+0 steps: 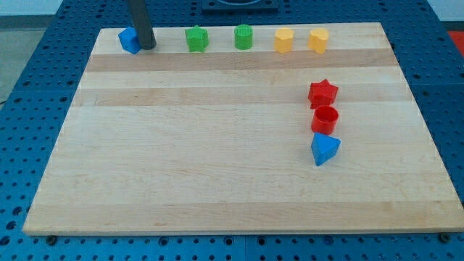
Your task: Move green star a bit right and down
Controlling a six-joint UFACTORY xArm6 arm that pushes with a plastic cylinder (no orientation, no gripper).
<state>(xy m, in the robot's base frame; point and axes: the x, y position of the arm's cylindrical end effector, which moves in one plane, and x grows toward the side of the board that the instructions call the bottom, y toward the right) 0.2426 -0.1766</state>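
Note:
The green star (pixel 196 38) sits near the view's top edge of the wooden board (pixel 203 159), left of centre. My tip (pixel 147 46) touches the board just right of a blue block (pixel 129 40) at the top left. The tip is well to the left of the green star, with a bare gap between them. A green cylinder (pixel 243 37) stands just right of the star.
Two yellow blocks (pixel 283 40) (pixel 318 40) continue the top row to the right. On the right side, a red star (pixel 322 93), a red cylinder (pixel 325 119) and a blue triangular block (pixel 325 148) form a close column.

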